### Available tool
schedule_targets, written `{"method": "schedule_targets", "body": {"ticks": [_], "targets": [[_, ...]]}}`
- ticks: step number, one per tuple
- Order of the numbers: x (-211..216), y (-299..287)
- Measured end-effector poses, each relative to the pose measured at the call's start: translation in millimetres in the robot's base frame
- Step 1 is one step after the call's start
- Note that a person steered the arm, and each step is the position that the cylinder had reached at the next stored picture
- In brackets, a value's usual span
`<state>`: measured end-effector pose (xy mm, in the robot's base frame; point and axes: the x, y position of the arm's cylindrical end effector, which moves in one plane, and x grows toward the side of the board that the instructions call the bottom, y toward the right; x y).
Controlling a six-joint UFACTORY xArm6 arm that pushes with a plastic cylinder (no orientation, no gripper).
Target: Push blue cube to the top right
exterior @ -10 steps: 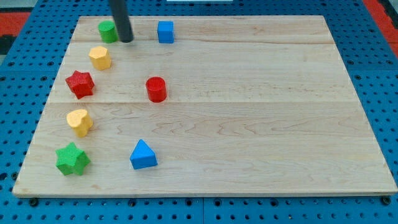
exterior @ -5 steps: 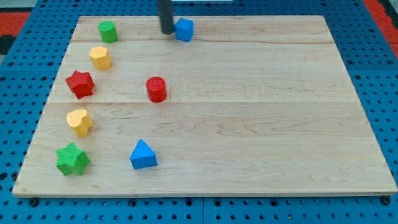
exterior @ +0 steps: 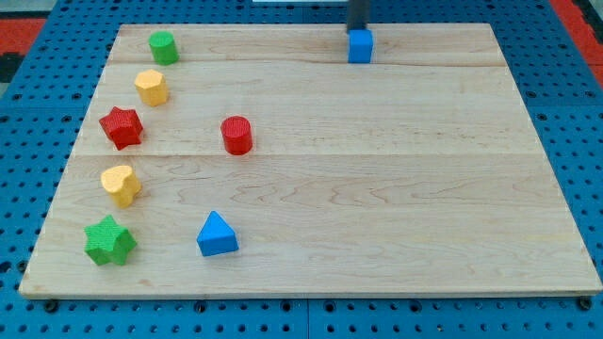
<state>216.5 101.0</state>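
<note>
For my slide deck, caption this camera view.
Dark rod's tip just above the small blue cube near the wooden board's top edge.

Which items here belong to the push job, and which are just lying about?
In the job: blue cube; my tip, just above the cube toward the view's top.
Lying about: green cylinder, yellow hexagon, red star, red cylinder, yellow heart, green star, blue triangle.

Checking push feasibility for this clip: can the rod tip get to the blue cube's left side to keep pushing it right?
Probably yes. My tip sits just above the blue cube, at the view's top, and no other block is near its left side.
</note>
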Motion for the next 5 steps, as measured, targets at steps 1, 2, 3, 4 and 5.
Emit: {"method": "schedule_targets", "body": {"ticks": [1, 2, 3, 4, 5], "targets": [[-2.1, -13.5], [-1.6, -85.6], [18.3, -132.2], [55.1, -122.1], [74.9, -90.1]]}}
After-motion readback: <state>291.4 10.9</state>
